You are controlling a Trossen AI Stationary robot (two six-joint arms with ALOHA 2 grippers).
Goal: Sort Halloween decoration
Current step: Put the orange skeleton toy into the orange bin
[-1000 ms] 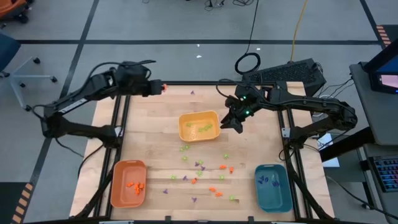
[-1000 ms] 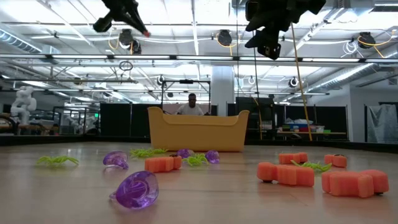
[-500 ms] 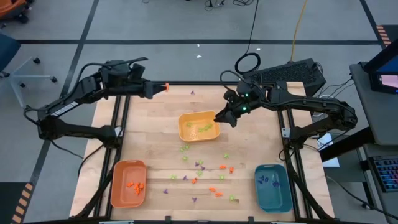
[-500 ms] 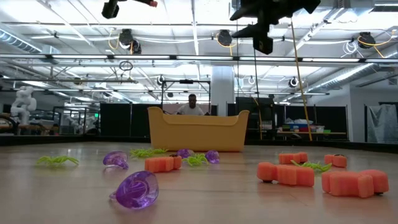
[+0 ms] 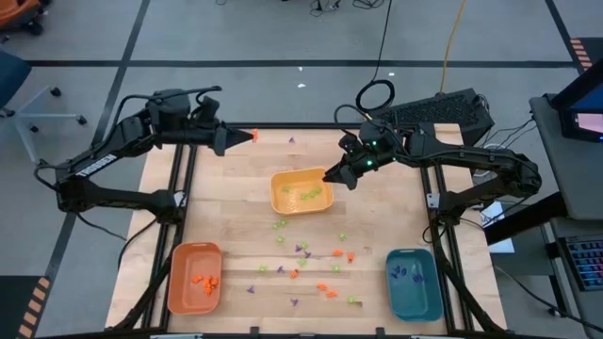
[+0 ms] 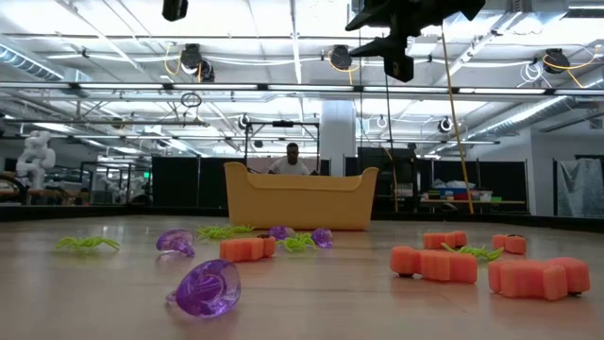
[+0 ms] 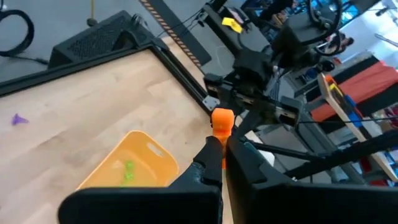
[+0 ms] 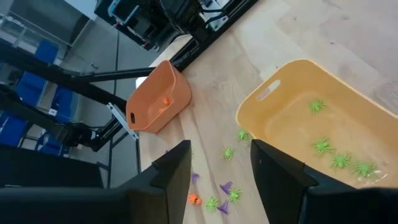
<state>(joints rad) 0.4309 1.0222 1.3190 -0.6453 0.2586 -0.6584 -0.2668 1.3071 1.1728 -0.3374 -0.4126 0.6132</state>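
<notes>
I have both arms up over the far half of the table, with one orange piece carried in the left claw.

My left gripper (image 5: 247,137) sits upper left of centre in the high view, fingers clamped together on an orange piece (image 7: 222,120) that pokes out past the tips. My right gripper (image 5: 332,176) hangs at the upper right corner of the yellow tray (image 5: 280,185), fingers apart and empty. Green pieces (image 8: 339,160) lie in that tray; orange ones (image 5: 204,280) fill the orange tray (image 5: 179,289) at lower left, purple ones (image 5: 403,274) the teal tray (image 5: 423,297) at lower right. Loose decorations (image 5: 303,252) of all three colours are scattered across the lower middle of the table (image 5: 212,202).
</notes>
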